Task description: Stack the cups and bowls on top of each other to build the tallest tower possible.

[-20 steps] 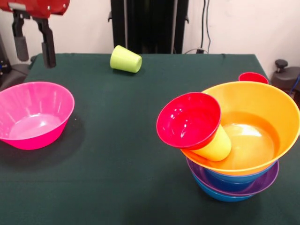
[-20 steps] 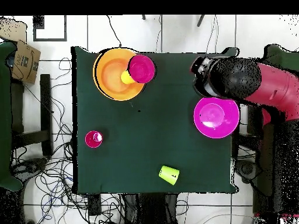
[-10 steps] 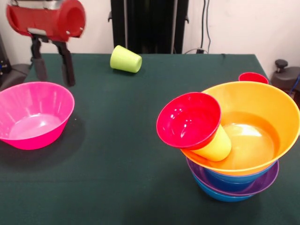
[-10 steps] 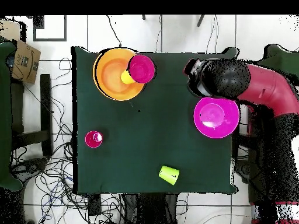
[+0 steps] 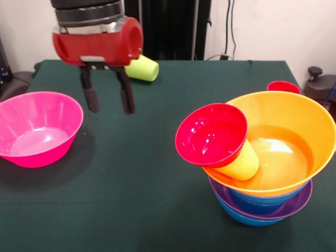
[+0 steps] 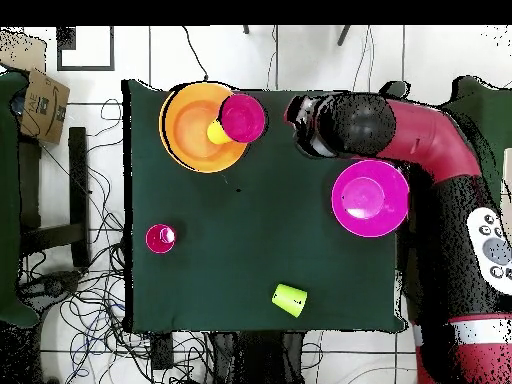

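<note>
The tower stands at the front view's right: blue and purple bowls (image 5: 262,205) lowest, the wide orange bowl (image 5: 299,113) above. The yellow cup (image 5: 242,164) lies in the orange bowl with the small red bowl (image 5: 210,135) tilted on it. The large pink bowl (image 5: 37,128) stands alone at the left. The lime green cup (image 5: 146,68) lies on its side at the far edge, partly behind the wrist. The red cup (image 5: 283,86) stands behind the tower. My gripper (image 5: 108,100) hangs open and empty above the cloth, right of the pink bowl.
The green table cloth (image 5: 136,173) spreads between the pink bowl and the tower. The black pedestal (image 5: 167,29) stands behind the table. In the overhead view the arm (image 6: 430,135) reaches past the pink bowl (image 6: 370,200). Cables and a cardboard box (image 6: 40,100) lie off the table.
The gripper has moved from above the table's near left part rightward and down in the front view, past the pink bowl toward the middle. It stays open. The cups and bowls have not moved.
</note>
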Available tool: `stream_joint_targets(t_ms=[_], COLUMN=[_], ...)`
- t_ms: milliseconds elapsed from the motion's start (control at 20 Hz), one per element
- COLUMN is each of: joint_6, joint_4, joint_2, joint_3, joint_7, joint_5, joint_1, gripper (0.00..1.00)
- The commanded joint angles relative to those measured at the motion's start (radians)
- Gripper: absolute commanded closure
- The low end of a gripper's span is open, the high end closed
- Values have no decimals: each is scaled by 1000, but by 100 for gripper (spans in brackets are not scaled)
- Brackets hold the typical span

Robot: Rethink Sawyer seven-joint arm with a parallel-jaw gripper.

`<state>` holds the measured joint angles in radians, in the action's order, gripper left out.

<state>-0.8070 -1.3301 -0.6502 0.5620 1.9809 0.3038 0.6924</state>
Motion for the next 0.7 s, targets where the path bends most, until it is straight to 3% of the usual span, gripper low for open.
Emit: stream_joint_targets(t_ms=[50, 700], joint_6=[-13, -109], joint_4=[-101, -99], joint_2=[57, 33], joint_3=[93, 190], joint_7=[-349, -463], joint_5=[91, 78], joint_1=[28, 115], gripper=[0, 0])
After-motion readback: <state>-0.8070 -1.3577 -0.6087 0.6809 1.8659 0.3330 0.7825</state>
